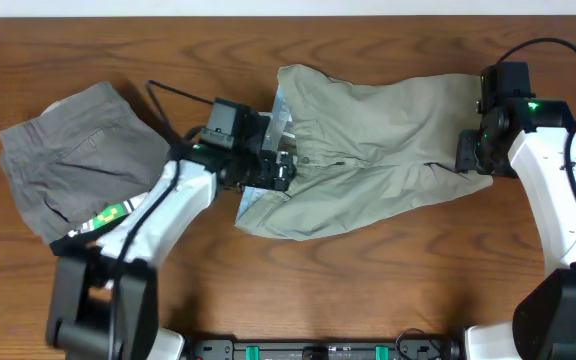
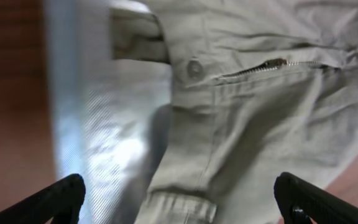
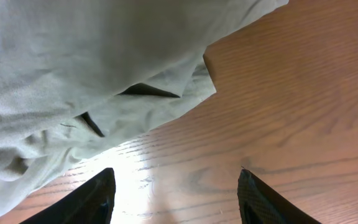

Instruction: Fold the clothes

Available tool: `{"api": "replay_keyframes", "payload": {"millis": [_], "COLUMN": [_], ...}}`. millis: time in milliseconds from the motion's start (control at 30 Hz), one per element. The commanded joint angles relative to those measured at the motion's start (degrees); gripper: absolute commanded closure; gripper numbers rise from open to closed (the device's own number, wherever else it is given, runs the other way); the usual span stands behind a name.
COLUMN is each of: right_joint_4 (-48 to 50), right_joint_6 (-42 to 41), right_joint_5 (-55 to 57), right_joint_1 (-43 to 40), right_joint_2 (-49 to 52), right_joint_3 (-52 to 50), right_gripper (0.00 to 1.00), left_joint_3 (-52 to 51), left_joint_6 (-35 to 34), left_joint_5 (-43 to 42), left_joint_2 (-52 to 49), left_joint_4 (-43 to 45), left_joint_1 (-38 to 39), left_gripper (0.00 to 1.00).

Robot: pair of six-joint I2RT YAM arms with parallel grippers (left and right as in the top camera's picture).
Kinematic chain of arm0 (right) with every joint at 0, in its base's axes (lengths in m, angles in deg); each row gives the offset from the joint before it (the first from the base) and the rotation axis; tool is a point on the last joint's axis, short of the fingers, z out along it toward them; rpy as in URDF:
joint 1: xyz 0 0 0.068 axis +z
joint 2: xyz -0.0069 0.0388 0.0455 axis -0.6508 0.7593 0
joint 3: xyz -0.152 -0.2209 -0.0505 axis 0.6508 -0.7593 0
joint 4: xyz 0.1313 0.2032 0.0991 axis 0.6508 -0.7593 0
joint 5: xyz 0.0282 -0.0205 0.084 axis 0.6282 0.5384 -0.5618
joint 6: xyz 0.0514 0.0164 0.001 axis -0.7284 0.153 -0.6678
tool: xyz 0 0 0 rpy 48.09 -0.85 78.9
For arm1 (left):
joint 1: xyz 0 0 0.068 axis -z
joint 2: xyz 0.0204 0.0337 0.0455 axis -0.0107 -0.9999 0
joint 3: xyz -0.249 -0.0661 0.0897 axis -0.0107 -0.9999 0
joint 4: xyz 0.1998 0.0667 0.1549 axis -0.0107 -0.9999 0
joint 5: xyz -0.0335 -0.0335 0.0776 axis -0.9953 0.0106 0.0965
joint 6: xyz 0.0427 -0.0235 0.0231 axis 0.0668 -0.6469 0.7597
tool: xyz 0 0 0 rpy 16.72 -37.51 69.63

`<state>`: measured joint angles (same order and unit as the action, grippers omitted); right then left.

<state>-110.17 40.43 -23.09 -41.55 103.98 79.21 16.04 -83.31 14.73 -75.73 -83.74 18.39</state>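
The clothes, a wrinkled pale khaki-green garment, lie spread across the middle of the table. Their waistband end, with striped blue-white lining, a button and a zip, faces left. My left gripper hovers over that waistband, jaws wide open, the cloth below and between the fingers. My right gripper is at the garment's right end. It stands open over bare wood, just short of the hem, nothing between its fingers.
Darker grey shorts lie crumpled at the table's left side, beside my left arm. A black cable runs from that arm's wrist. Bare wooden tabletop shows in front of the clothes and right of the hem.
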Motion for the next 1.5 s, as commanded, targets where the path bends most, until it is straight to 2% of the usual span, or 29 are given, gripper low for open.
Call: {"api": "replay_keyframes", "payload": {"millis": [0,100,300,633,1033,1133,1233,1467], "right_joint_4": [-0.3,-0.3,-0.3,-0.4,-0.3,-0.3,-0.2,-0.3], "right_joint_6": [-0.5,-0.3,-0.3,-0.3,0.2,0.2,0.1,0.1], "right_joint_5": [-0.6,-1.8,-1.8,-3.5,-3.5,-3.5,-3.5,-3.5], "right_joint_1": [-0.2,-0.2,-0.2,-0.2,-0.2,-0.2,-0.2,-0.2], "right_joint_2": [-0.9,-0.9,-0.9,-0.9,-0.9,-0.9,-0.9,-0.9], "right_joint_3": [0.6,0.6,0.6,0.6,0.6,0.6,0.6,0.6], "right_gripper": [0.39,0.39,0.39,0.39,0.39,0.39,0.39,0.39], "left_joint_3": [0.2,0.2,0.2,0.2,0.2,0.2,0.2,0.2], "left_joint_6": [4.7,4.7,4.7,5.5,3.5,2.6,0.8,0.5], "left_joint_5": [-8.9,-9.1,-15.5,-15.5,-15.9,-19.2,-20.4,-20.3], "left_joint_2": [-4.3,-7.3,-11.3,-18.0,-18.4,-18.4,-18.4,-18.4], "left_joint_4": [3.8,8.3,15.4,22.2,31.6,34.2,36.5,34.9], "left_joint_1": [0.1,0.1,0.2,3.3,4.8,4.8,4.8,4.9], "left_gripper": [0.03,0.05,0.06,0.07,0.09,0.18,0.18,0.18]}}
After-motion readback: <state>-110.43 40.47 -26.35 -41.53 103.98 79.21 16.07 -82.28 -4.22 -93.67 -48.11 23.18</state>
